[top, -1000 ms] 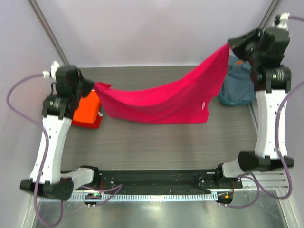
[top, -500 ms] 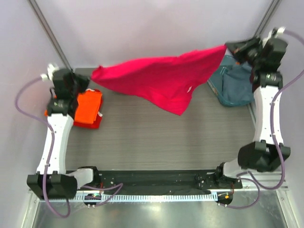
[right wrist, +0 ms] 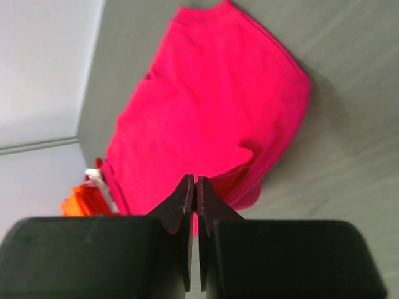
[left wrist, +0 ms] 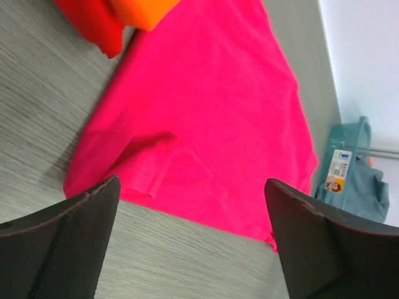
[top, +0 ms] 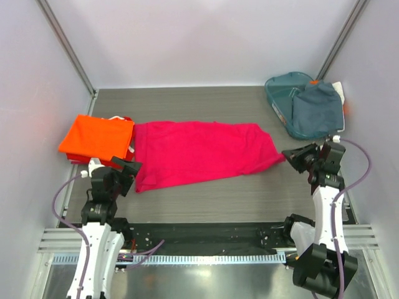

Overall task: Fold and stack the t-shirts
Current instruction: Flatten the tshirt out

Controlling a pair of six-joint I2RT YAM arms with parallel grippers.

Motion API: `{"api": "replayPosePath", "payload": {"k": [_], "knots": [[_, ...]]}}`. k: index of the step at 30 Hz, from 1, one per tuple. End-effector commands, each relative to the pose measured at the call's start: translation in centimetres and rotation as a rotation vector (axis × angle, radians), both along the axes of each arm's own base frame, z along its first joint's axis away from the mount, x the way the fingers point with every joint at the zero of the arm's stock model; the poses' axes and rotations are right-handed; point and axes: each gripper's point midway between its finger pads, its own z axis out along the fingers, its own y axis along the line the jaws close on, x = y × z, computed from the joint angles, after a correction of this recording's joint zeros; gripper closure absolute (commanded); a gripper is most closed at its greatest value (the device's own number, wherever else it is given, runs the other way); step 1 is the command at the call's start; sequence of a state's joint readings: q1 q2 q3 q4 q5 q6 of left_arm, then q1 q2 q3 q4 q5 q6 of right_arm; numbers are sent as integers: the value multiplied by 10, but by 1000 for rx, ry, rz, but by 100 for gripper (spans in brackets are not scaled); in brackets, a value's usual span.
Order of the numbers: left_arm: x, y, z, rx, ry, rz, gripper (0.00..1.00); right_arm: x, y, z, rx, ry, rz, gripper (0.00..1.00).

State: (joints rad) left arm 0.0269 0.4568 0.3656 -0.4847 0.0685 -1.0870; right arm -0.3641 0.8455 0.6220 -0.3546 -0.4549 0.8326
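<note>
We note the teal basket holds a grey-blue tee. The magenta tee lies flat on the worktop left of the basket, with the orange tee farther left. Left fingers spread apart, right fingers pressed together.

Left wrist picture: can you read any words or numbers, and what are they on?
On the teal basket, a white sticker: printed, but too small and blurred to read.
On the pink t-shirt and the orange t-shirt: no words show.
</note>
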Motion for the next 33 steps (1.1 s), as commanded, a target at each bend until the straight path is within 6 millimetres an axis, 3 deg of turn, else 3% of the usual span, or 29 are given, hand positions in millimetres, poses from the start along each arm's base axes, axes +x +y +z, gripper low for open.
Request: {"api": "replayPosePath", "payload": {"k": [1,5,8,13,16,21,25,33], "knots": [[-16,3,22,89,-17,-37,0,-15,-5,-11,-103,-7,1,91],[-15,-10,34,123,5,-126,0,-26,-6,-18,-145,9,6,88],[-14,-12,18,156,129,-172,1,-27,-4,-20,-153,17,34,88],[-12,-30,-5,246,260,-284,21,-26,-4,-27,-156,44,53,89],[-11,-38,-4,355,294,-339,30,-25,-3,-26,-159,42,64,89],[-4,-41,-13,573,383,-411,30,-21,-2,-22,-153,34,78,89],[6,-48,-19,691,414,-448,47,-19,-1,-22,-149,34,94,89],[15,-57,-47,783,531,-522,57,-20,1,-22,-141,35,104,89]]}}
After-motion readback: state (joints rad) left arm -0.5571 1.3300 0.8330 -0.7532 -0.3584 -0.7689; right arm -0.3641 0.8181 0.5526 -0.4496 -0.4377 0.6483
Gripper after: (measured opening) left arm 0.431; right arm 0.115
